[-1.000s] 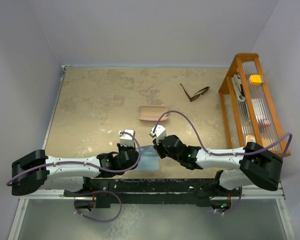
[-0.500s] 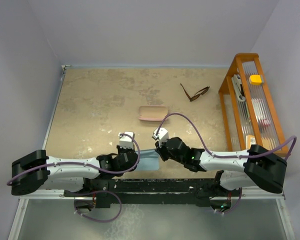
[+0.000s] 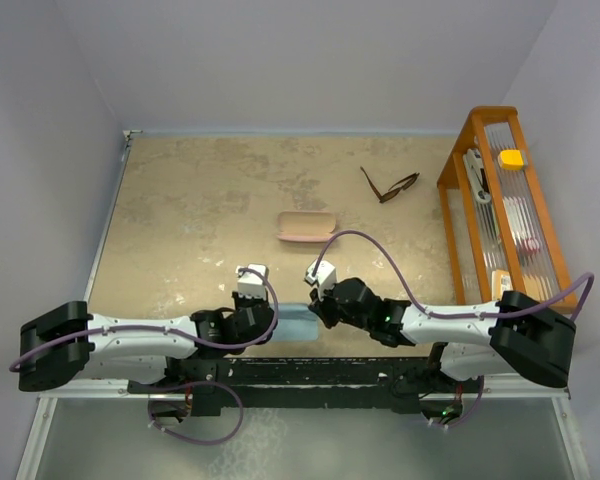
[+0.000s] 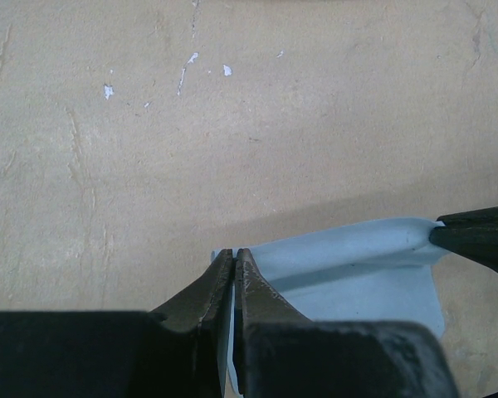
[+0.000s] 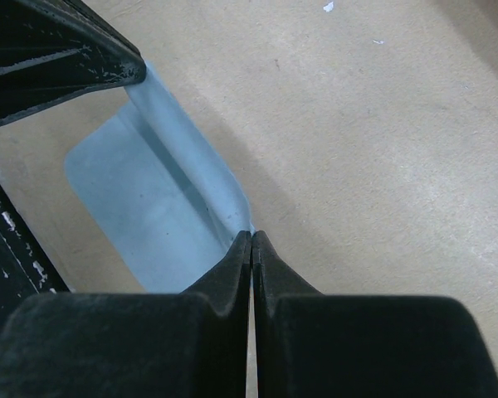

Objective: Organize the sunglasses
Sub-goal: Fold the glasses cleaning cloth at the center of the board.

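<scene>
Sunglasses: temples apart, near table's far right corner, untouched | your left gripper and right gripper: each clamped on one corner of light blue cloth at near edge, probably to lift it evenly | pink case: mid-table.

Soft matt cloth (rough tbl)
</scene>
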